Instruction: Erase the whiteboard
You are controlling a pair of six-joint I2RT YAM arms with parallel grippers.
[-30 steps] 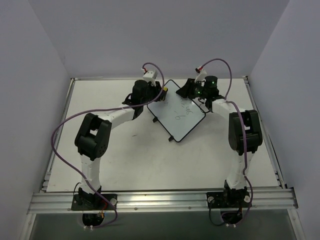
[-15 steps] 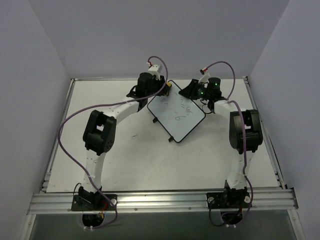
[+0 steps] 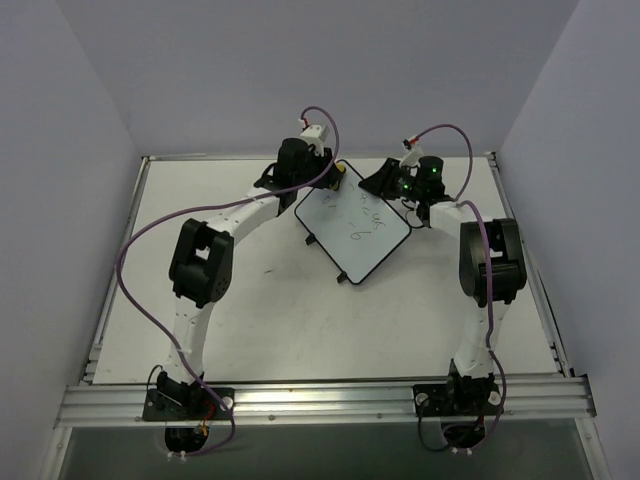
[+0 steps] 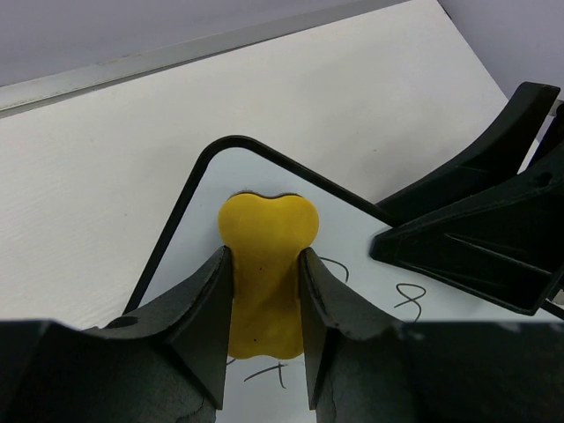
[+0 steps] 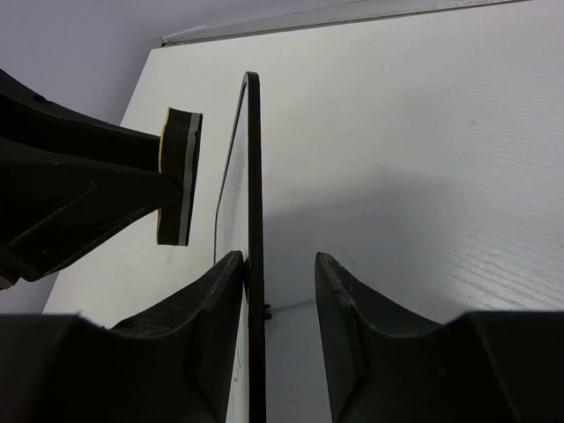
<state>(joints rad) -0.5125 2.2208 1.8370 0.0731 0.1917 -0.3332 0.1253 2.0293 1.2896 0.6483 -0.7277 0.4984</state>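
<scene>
The left jaws pinch a yellow eraser (image 4: 264, 256) against the whiteboard (image 4: 339, 229) corner.

The left arm (image 3: 190, 270) and right arm (image 3: 487, 262) have slim white links and bulky black joint housings. A purple cable (image 3: 121, 275) loops along each. Green lights (image 3: 424, 167) glow on the right wrist. Matte black wedge-shaped fingers form the left gripper (image 4: 264, 257) and right gripper (image 5: 280, 260).

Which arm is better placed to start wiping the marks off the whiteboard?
Left: the left gripper clamps the yellow eraser at the whiteboard's corner; the right gripper only straddles its edge.
</scene>
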